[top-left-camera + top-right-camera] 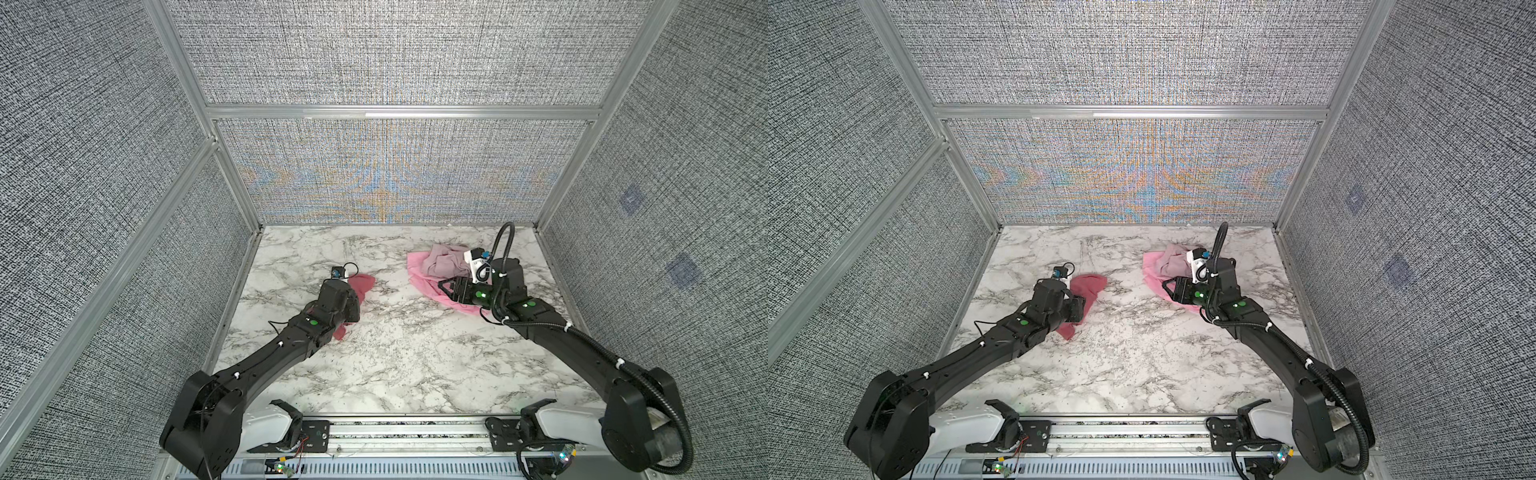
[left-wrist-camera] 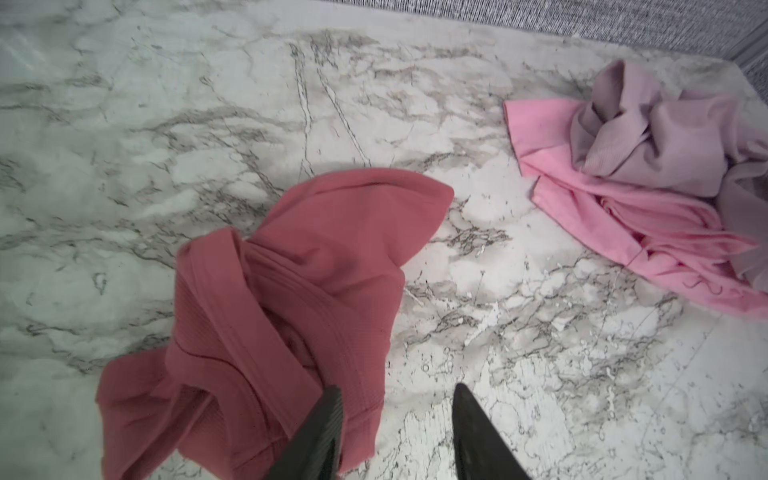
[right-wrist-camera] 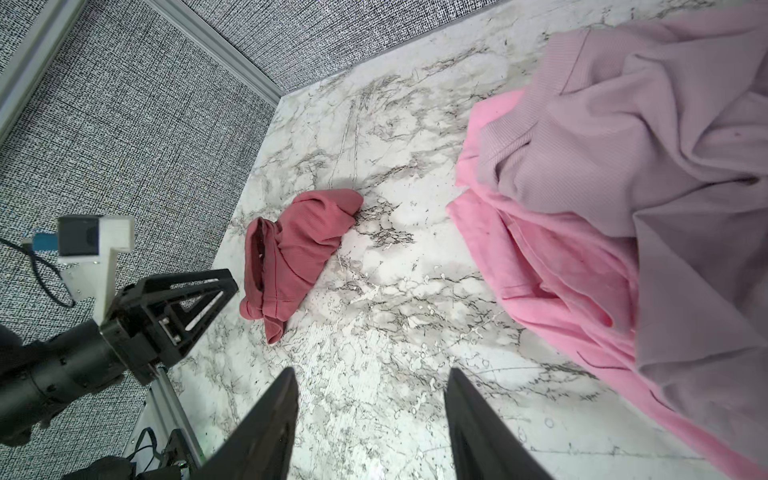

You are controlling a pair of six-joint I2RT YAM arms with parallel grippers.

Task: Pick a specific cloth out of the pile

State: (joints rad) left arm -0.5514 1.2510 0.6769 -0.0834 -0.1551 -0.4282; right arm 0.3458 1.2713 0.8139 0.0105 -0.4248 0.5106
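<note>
Cloth [image 2: 291,291] just beside parted left jaws

Dusty rose-red cloth [image 2: 291,270], grey-veined white table [image 2: 124,166]

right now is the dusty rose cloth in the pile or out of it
Out: the cloth lies crumpled by itself on the table, with bare marble between it and the pile in both wrist views.

Open white-and-grey marble-patterned tabletop [image 1: 395,353] runs clear between the crumpled dusty rose-red cloth [image 1: 365,282] and the heaped bright-pink and mauve cloth pile [image 1: 420,271].
</note>
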